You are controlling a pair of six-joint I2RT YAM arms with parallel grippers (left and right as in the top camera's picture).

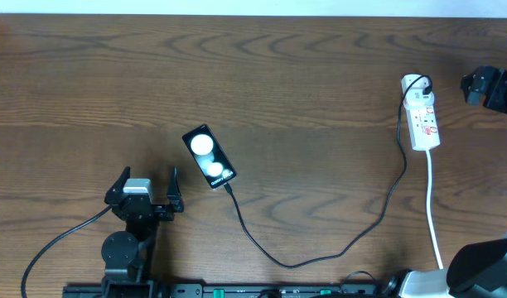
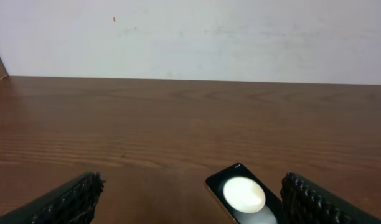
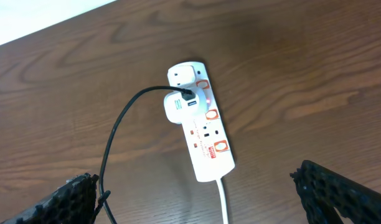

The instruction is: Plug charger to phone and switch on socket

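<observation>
We see the phone (image 1: 210,156) as a slim black slab lying flat and askew, left of the desk's (image 1: 303,74) middle and closer to the near edge. Its glossy screen carries two round white shapes. The charger (image 1: 320,255) is a thin black cable. One end meets the phone's nearer short end, though we cannot tell whether the tip is fully seated. From there it sags toward the near edge, then climbs toward the right edge and up to the socket (image 1: 423,116).

The socket is a narrow white strip with red ring markings, lying close to the right edge, toward the far right corner. A white adapter (image 3: 178,107) sits in it with the black cable plugged in. The white cord (image 1: 434,215) runs from the strip back to the near edge. We cannot read the switch position.

The left tool (image 1: 148,184) is released, fingers (image 2: 66,202) spread wide, near the near edge just left of the phone and apart from it. The right tool (image 3: 200,198) is also released, fingers (image 3: 340,193) well apart, hovering to the right of the socket.

The desk is dark brown with strong wood grain. A plain pale wall (image 2: 240,37) rises behind its far edge.
</observation>
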